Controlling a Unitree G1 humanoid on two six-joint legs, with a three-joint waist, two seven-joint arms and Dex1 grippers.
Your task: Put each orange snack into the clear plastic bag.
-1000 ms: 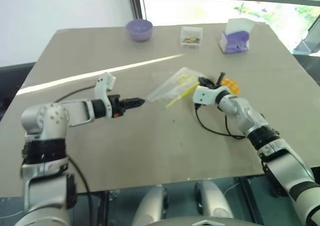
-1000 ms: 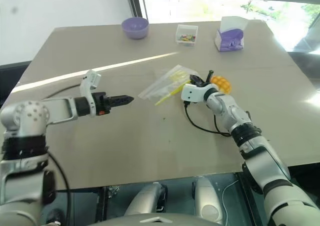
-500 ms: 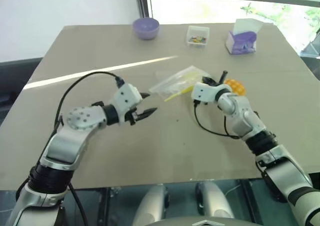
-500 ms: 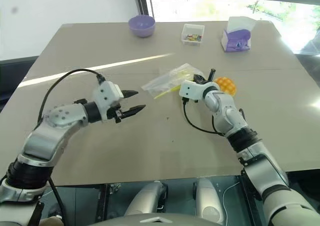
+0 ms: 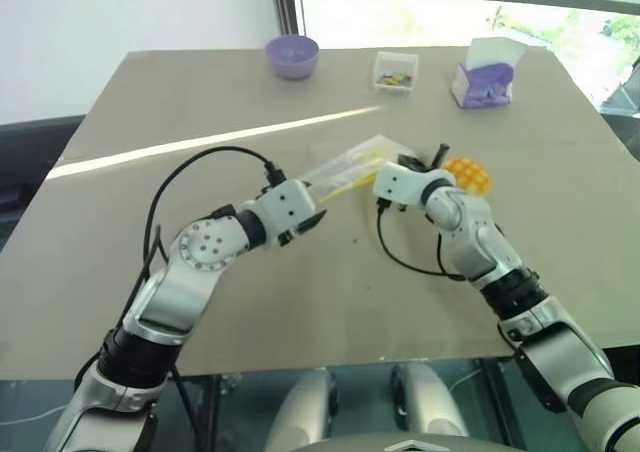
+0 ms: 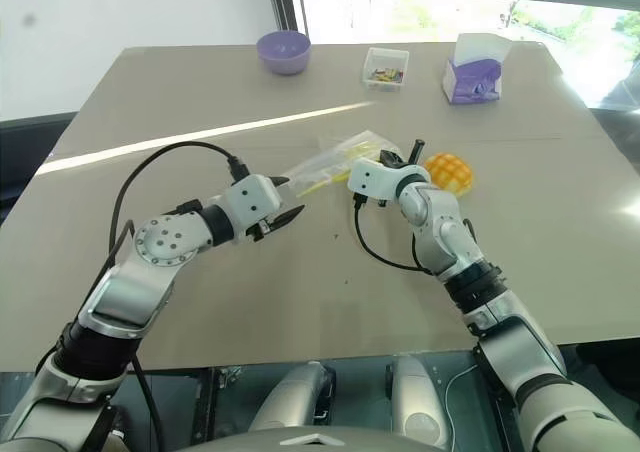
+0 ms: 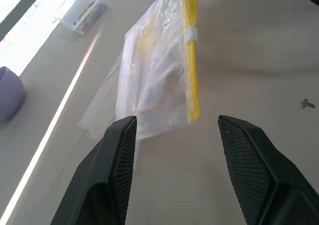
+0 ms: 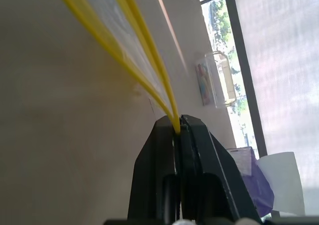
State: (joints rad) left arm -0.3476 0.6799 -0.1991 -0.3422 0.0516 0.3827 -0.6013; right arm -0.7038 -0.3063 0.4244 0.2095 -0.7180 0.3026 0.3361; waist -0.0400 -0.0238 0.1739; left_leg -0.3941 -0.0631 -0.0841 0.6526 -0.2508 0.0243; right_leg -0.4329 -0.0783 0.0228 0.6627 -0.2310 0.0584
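Observation:
The clear plastic bag (image 5: 352,162) with its yellow seal strip (image 7: 190,60) lies mid-table, one end raised. My right gripper (image 8: 177,128) is shut on that yellow strip, pinching it between its black fingertips. The orange snack (image 5: 468,175), a domed bun with a grid pattern, rests on the table just right of the right wrist, apart from the bag. My left gripper (image 7: 174,130) is open, its two fingers spread on either side of the bag's near corner without touching it; it sits just left of the bag (image 6: 330,162).
At the table's far edge stand a purple bowl (image 5: 292,54), a small clear box (image 5: 395,72) of mixed items and a purple tissue box (image 5: 482,77). Black cables trail from both wrists across the table. A bright strip of sunlight crosses the tabletop on the left.
My left arm has swung right toward the bag and its wrist has rolled, bringing the open fingers up to the bag's corner. The right gripper keeps its hold on the seal strip.

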